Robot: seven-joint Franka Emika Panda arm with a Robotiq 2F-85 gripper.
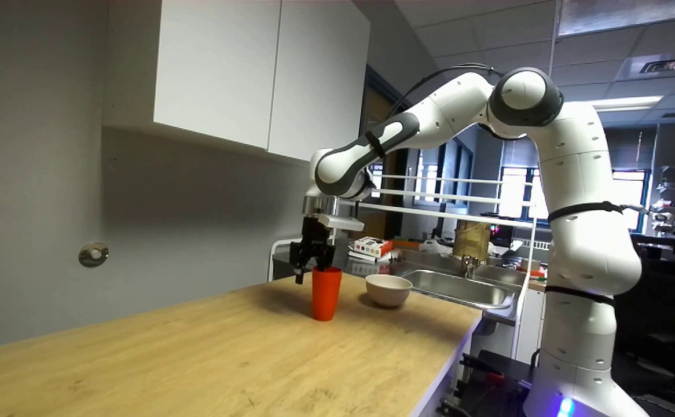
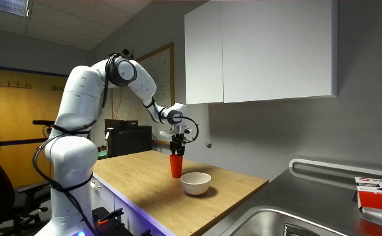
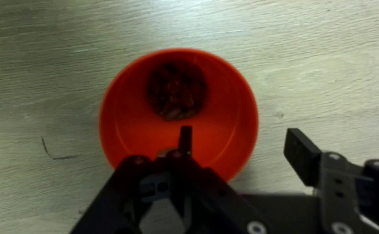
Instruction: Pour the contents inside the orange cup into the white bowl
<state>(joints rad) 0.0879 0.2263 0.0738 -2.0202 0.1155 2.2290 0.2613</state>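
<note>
The orange cup [image 1: 326, 296] stands upright on the wooden counter in both exterior views [image 2: 176, 166]. In the wrist view I look down into the cup [image 3: 131, 107]; small brownish pieces [image 3: 176, 92] lie at its bottom. My gripper [image 3: 241, 144] is open. One finger is inside the cup's mouth and the other is outside, beyond the rim, so the cup wall lies between them, apart from the outer finger. The gripper also shows above the cup in both exterior views [image 1: 312, 267] [image 2: 177, 151]. The white bowl [image 1: 388, 291] stands near the cup [image 2: 196, 184]; its inside is mostly hidden.
The wooden counter [image 1: 210, 353] ends near the bowl, beside a metal sink [image 1: 459, 289]. White wall cabinets [image 1: 216, 69] hang above the counter. A red and white box [image 2: 379, 196] lies on the dark worktop by the sink. A wall runs along the back.
</note>
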